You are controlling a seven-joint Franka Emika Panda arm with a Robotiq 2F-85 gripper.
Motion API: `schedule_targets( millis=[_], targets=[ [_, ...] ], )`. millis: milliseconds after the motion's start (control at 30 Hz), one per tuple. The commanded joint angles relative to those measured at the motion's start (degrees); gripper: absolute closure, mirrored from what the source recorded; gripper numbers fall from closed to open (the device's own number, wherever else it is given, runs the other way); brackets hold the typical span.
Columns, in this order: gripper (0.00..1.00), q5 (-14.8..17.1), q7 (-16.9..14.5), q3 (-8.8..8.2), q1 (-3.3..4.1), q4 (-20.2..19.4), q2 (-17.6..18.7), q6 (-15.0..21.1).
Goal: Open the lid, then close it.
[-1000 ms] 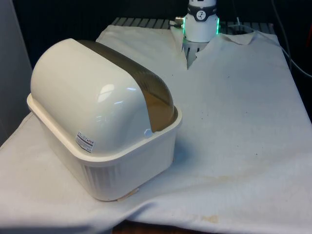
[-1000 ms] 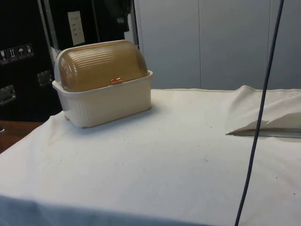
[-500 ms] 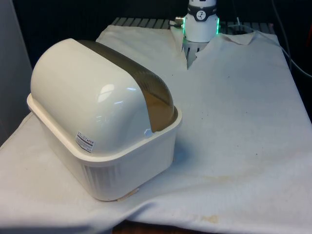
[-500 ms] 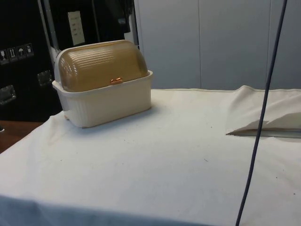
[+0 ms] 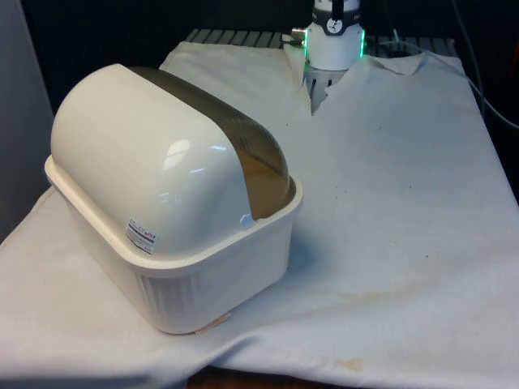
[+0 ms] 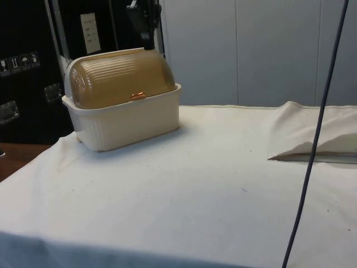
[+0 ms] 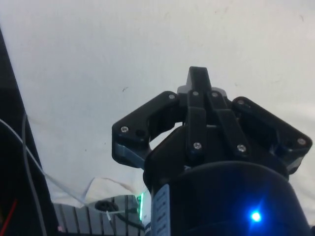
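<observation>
The bread box has a cream ribbed base and stands at the table's corner. Its amber ribbed roll lid is down, with a small orange handle at the lower rim. In the front view the box turns its cream back to the camera, and a strip of amber lid shows along its far side. My black gripper hangs just above the top of the lid in the side view. In the wrist view my gripper has its fingers together with nothing between them, over white cloth.
White cloth covers the table, with a raised fold near the robot's base. A dark cable hangs across the side view. Dark cabinets stand close behind the box.
In the side view my gripper has come down from the upper edge towards the top of the lid. The hanging cable has swung slightly. The box and its lid have not moved.
</observation>
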Motion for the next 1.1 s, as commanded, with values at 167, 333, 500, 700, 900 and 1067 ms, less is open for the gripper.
schedule_targets(
  millis=[167,333,500,700,900,1067],
  targets=[
    [1.0,-0.7,1.4,0.23,0.06,-3.7,-1.3,4.7],
    [1.0,-0.9,2.1,0.34,0.0,-5.8,-1.7,7.7],
    [1.0,-1.4,3.4,0.34,0.0,-7.3,-1.5,10.5],
    [1.0,-1.0,3.9,0.34,0.0,-8.8,-1.3,12.9],
    [1.0,-2.2,6.5,0.4,0.0,-10.8,-0.8,17.8],
    [1.0,-2.6,7.5,0.4,-0.06,-11.8,-0.5,19.9]
  ],
)
